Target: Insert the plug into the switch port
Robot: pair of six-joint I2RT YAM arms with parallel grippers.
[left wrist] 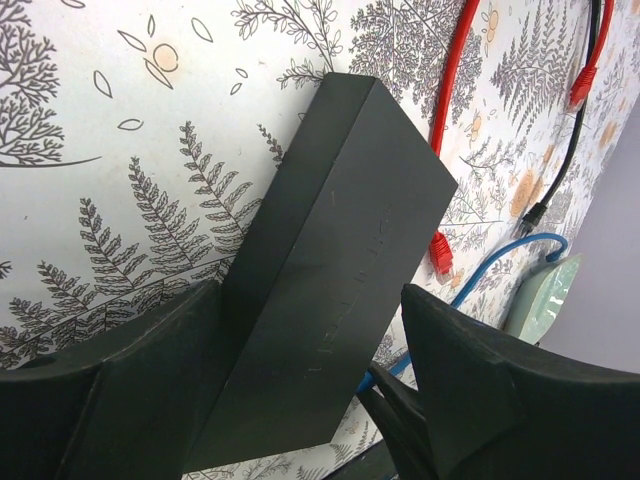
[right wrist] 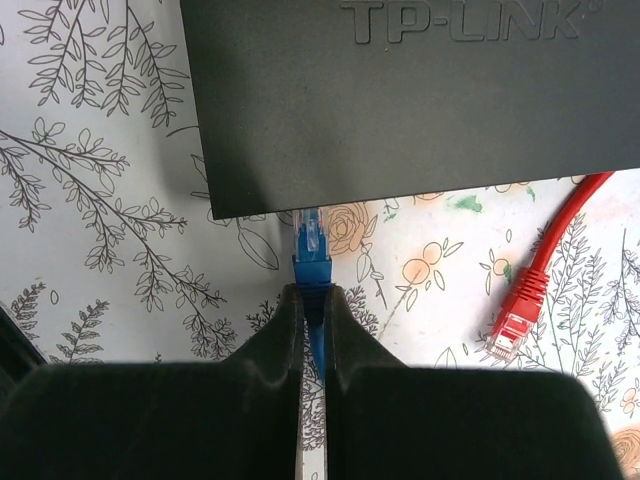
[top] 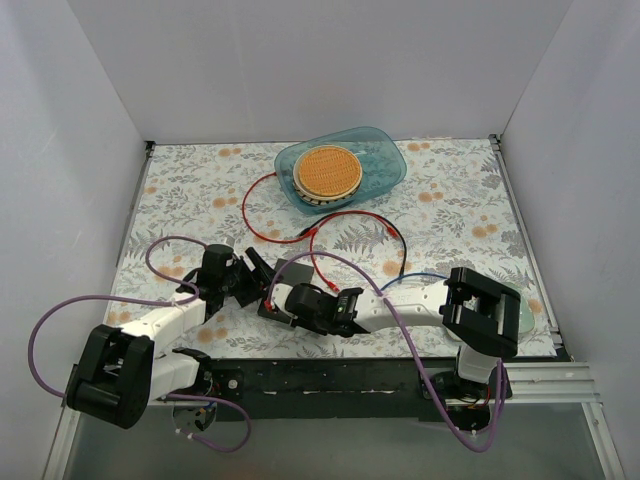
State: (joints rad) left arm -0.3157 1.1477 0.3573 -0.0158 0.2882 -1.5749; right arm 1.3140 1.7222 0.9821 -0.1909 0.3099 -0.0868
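From above, the switch lies on the flowery table near the front, between the two arms. The left gripper comes at it from the left and the right gripper from the right, so one can hold and the other can push. A red cable loops behind, and a blue bowl sits far back, out of the way. In the left wrist view, the jaws stand wide, with one finger on each side of the switch. They look pressed on its two long sides. I think they hold it so it does not slide when the plug is pushed. In the right wrist view, the jaws are squeezed together on the blue plug, pinching its back end where the cable starts. That leaves the clear front end free to go in. The plug points straight at the near edge of the switch, by one corner, and its tip touches that edge or just goes under it. The ports are hidden from here, so I cannot tell if the tip is in one. Most of the plug shows, so it is not pushed home yet. A red plug lies loose nearby, not touched. A small straight push comes next, I think; if the plug is off to one side, it may bump the wall and not click.
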